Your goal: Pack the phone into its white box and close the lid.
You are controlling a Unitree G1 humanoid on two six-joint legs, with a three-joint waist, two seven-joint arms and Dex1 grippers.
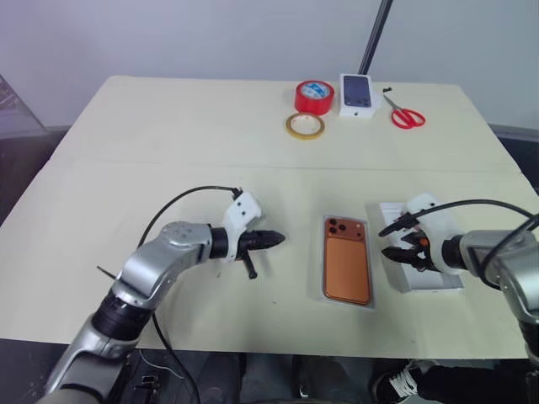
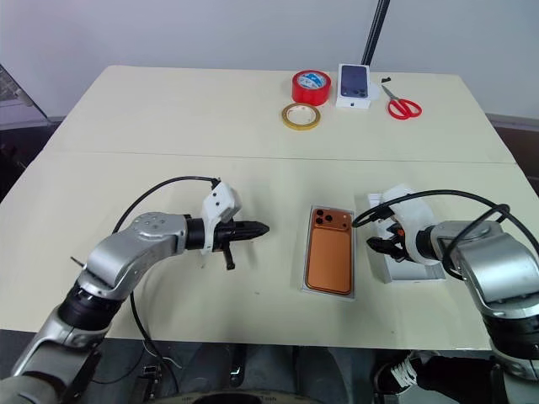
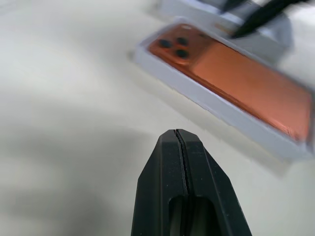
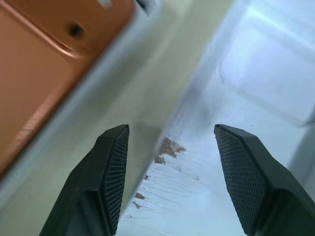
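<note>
The copper-orange phone lies back up, camera lenses at the far end, inside the shallow white box at the table's front middle. To the box's left my left gripper hovers shut with nothing in it, pointing toward the box and apart from it. In the left wrist view its closed fingertips face the phone. On the box's right lies a white lid. My right gripper stands open over that lid's near-left edge, its fingers straddling the edge of the lid.
At the table's far side sit a red tape roll, a yellow tape ring, a small white box printed with a dark phone and red scissors. The table's front edge runs just below the box.
</note>
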